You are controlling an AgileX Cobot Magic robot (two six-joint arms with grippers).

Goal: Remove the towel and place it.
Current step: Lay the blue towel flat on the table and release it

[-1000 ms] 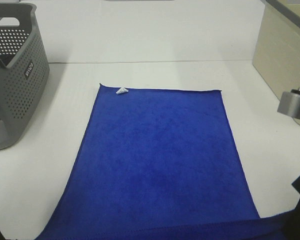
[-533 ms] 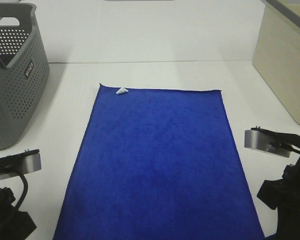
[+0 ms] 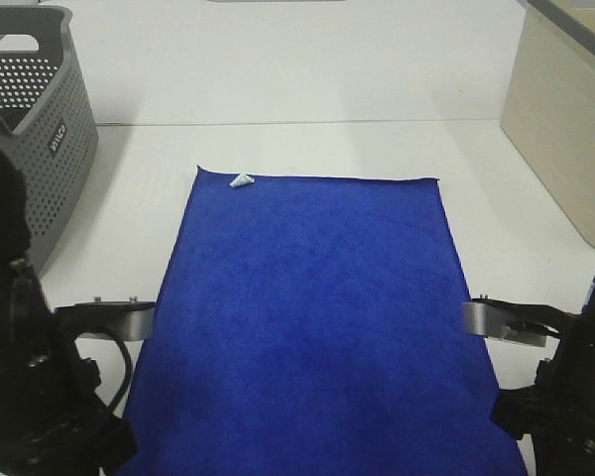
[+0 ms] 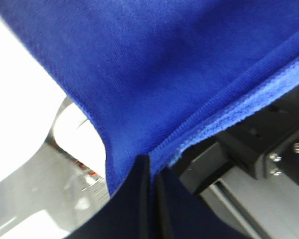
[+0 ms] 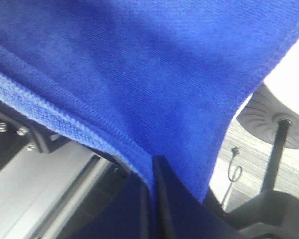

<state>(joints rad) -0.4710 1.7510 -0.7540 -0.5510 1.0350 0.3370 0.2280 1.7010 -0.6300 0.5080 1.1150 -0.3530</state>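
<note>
I am gripping the towel (image 3: 312,307) with both sets of jaws. My left jaws are closed tight on its near left corner and my right jaws on its near right corner, each pinching the cloth just by the stitched hem (image 4: 224,99).

The towel is a plain royal-blue rectangle, soft and finely napped, lying flat and smooth on the white desk (image 3: 307,149). A small white tag (image 3: 241,180) is sitting at its far left corner. Its near end is running out of the high view, between my left arm (image 3: 30,377) and my right arm (image 3: 575,397).

Bare desk is showing along both long edges and beyond the far edge. The grey basket (image 3: 50,139) is standing at the far left, apart from the towel's left edge. A beige box (image 3: 560,119) is standing at the far right, well apart from the right edge.

The towel's long axis is pointing straight away from me — near end at my jaws, far end toward the back of the desk. Its far edge is lying square across, with the corners sharp.
</note>
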